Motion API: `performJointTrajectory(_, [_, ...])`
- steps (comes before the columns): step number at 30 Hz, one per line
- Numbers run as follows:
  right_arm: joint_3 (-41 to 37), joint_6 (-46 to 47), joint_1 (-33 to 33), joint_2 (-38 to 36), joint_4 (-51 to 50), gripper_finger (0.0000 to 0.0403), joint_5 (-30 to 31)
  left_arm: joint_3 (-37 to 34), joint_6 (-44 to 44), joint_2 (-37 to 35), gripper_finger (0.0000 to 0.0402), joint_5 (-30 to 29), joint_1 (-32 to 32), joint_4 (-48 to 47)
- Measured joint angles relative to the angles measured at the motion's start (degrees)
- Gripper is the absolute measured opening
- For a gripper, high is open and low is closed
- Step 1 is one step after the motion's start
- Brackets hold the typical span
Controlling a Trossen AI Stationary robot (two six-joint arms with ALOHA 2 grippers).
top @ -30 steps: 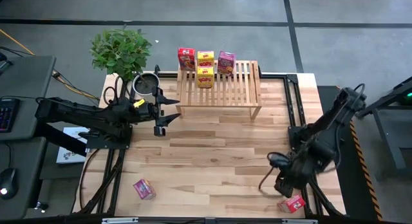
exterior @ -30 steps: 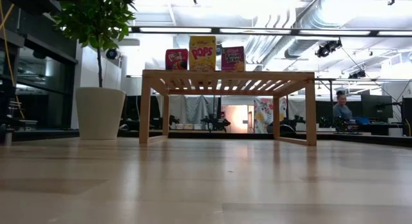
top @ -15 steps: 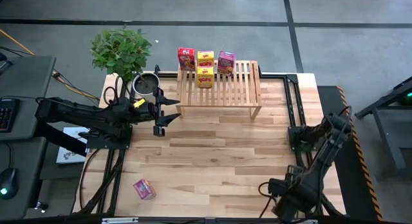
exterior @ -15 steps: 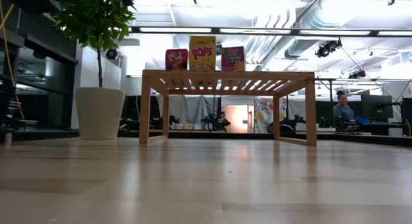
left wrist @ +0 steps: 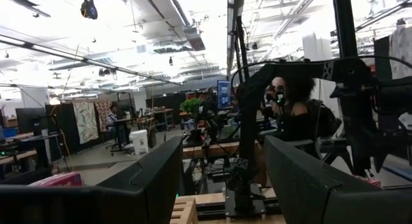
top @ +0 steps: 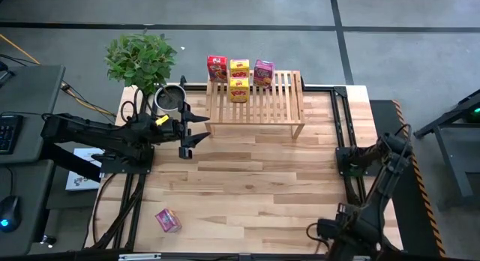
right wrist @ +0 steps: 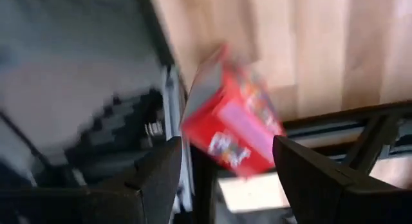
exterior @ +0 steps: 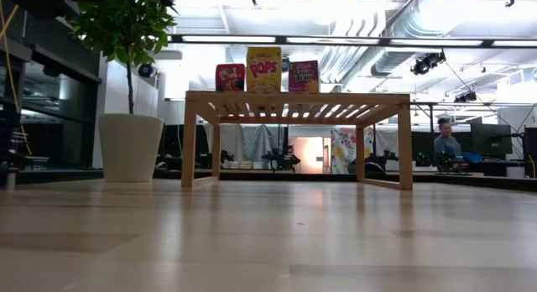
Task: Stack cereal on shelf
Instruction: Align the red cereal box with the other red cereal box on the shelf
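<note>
right tool (top: 341, 242) dropped to near table edge | open over red box (right wrist: 232, 130) | frame rail (right wrist: 335, 118) beside

One camera hangs overhead, looking straight down on the whole surface (top: 247, 178); another sits at surface level, looking across into the room. Both share the shelf (top: 256, 103) with its cereal boxes (exterior: 263, 70). The left wrist camera looks across the room; the right looks down, close

The shelf (top: 256, 103) stands at the worktop's (top: 247, 178) far edge, with four cereal boxes (top: 239, 79) along its far left part. A potted plant (top: 141, 60) sits to its left. Another box (top: 167, 220) lies near the worktop's near-left corner, well apart from the shelf.
</note>
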Motion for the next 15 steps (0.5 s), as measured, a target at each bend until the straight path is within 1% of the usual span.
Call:
performJointTrajectory(3, [-0.1,-5.6,0.9,0.0,0.7,0.0236,-3.2,0.0,-0.2,0.0,0.0207,0.4,0.0,0.0])
performJointTrajectory(6, [-0.1,-5.2,0.9,0.0,0.7,0.0236,-1.9,0.0,-2.0,0.0,0.0207,0.4,0.0,0.0])
performJointTrajectory(10, [-0.1,-10.3,1.1,0.0,0.7,0.0236,-2.1,0.0,-2.0,0.0,0.0207,0.4,0.0,0.0])
performJointTrajectory(11, [-0.1,-11.3,1.3,0.0,0.5,0.0236,-1.6,0.0,-2.0,0.0,0.0207,0.4,0.0,0.0])
performJointTrajectory(15, [-0.1,-12.4,2.3,0.0,0.2,0.0236,3.7,0.0,-2.0,0.0,0.0207,0.4,0.0,0.0])
